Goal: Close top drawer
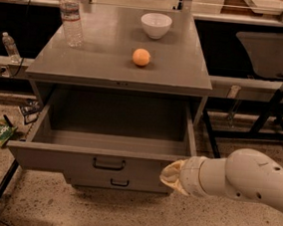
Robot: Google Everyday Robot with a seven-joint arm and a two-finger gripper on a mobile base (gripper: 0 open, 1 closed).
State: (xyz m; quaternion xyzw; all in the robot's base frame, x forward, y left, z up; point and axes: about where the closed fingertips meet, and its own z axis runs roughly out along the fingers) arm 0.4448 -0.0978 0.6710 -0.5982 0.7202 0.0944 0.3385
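One top drawer (pixel 57 159) stands pulled far out, only its bare grey floor showing inside. At the drawer front's right end sits the tool (pixel 173 175), closed. On the surface (pixel 180 71) above the drawer: bowl (pixel 156 25), orange (pixel 141 57), bottle (pixel 71 18).

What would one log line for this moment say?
top drawer: open | pincer: at its front right corner | on cabinet: bottle, bowl, orange

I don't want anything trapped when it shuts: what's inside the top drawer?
Only bare grey floor shows inside the top drawer. Its front panel hides the nearest strip of floor. The end effector sits at the drawer's front-right corner.
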